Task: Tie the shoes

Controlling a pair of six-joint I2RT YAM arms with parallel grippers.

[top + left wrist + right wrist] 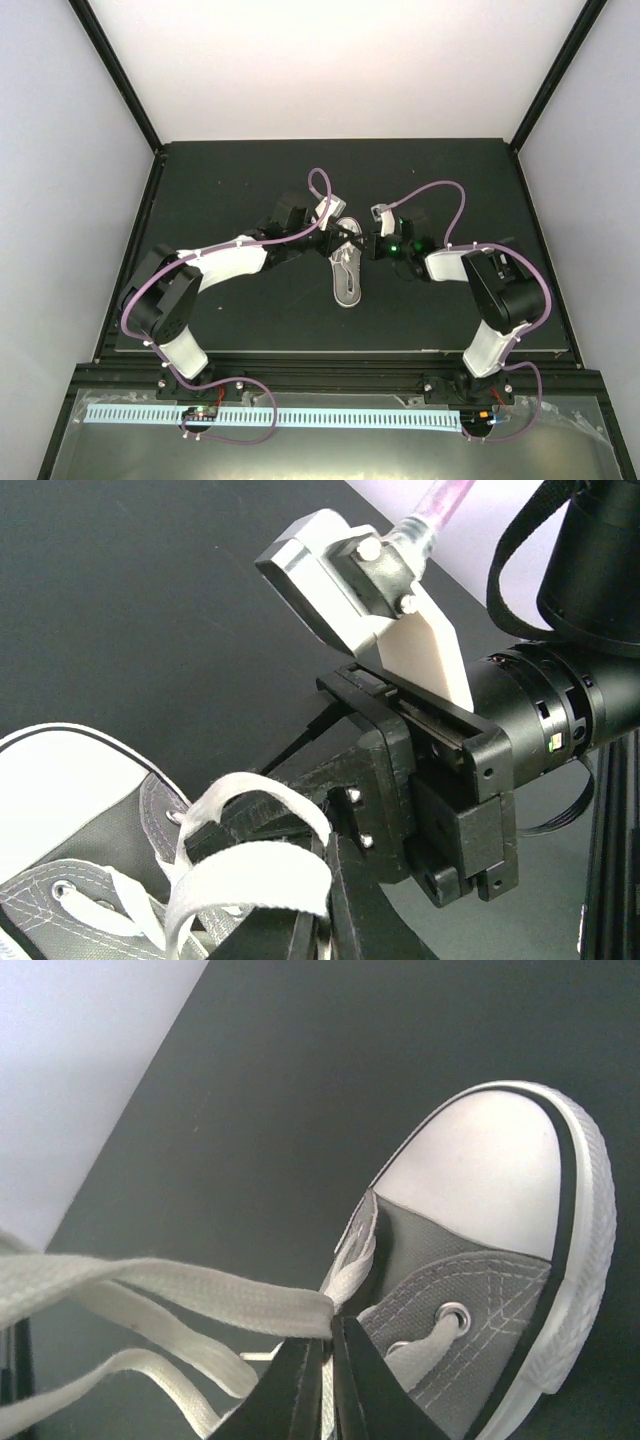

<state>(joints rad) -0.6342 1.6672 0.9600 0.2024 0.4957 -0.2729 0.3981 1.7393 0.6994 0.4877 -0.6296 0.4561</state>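
Note:
The grey canvas shoe (347, 282) with a white sole lies mid-table, its white toe cap (480, 1170) at the far end. My left gripper (338, 238) and right gripper (362, 241) meet over the laces just behind the toe. In the left wrist view my left gripper (326, 875) is shut on a loop of flat white lace (250, 870) above the shoe (60, 780). The right arm's wrist housing (440, 780) sits close in front, with one of its fingers reaching into that loop. In the right wrist view my right gripper (330, 1328) is shut on a white lace (200, 1295) beside the shoe's eyelets (453, 1314).
The black table mat (250, 180) is bounded by white walls and black corner posts (120, 75). Purple cables (320, 185) arch above both wrists. A slotted rail (300, 415) runs along the near edge by the arm bases.

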